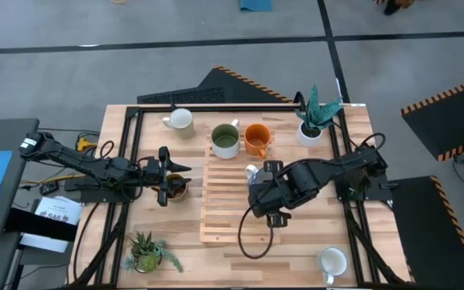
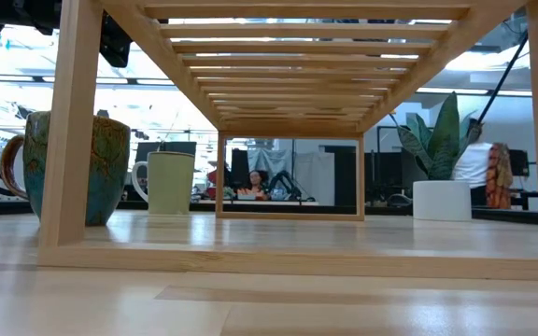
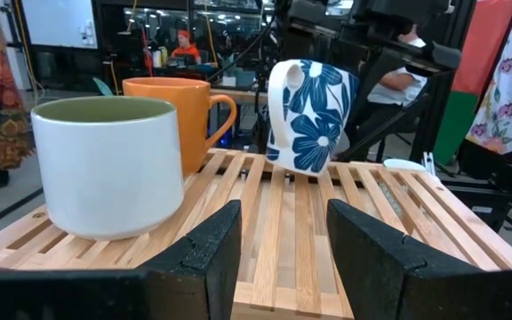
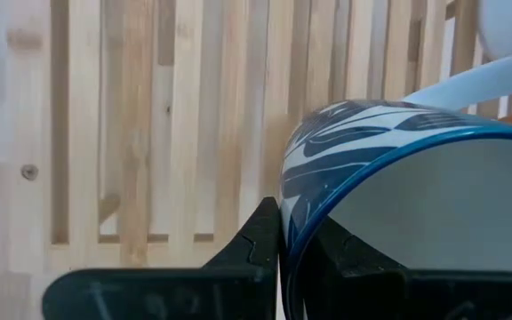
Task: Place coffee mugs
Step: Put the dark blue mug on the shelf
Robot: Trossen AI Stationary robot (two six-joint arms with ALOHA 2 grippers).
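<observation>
High view, six mugs (image 1: 225,141), right tool (image 4: 280,233) clamping floral mug (image 3: 309,114), left tool (image 3: 281,242) parted, empty.

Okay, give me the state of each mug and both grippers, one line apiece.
blue-flowered mug: tilted over the rack, held by its rim.
right gripper: shut on the blue-flowered mug.
left gripper: open, empty.
green-lined mug: upright on the rack.
orange mug: upright on the rack.
dark brown mug: upright, off the rack.
pale mug: upright, off the rack.
corner white mug: upright, off the rack.
</observation>
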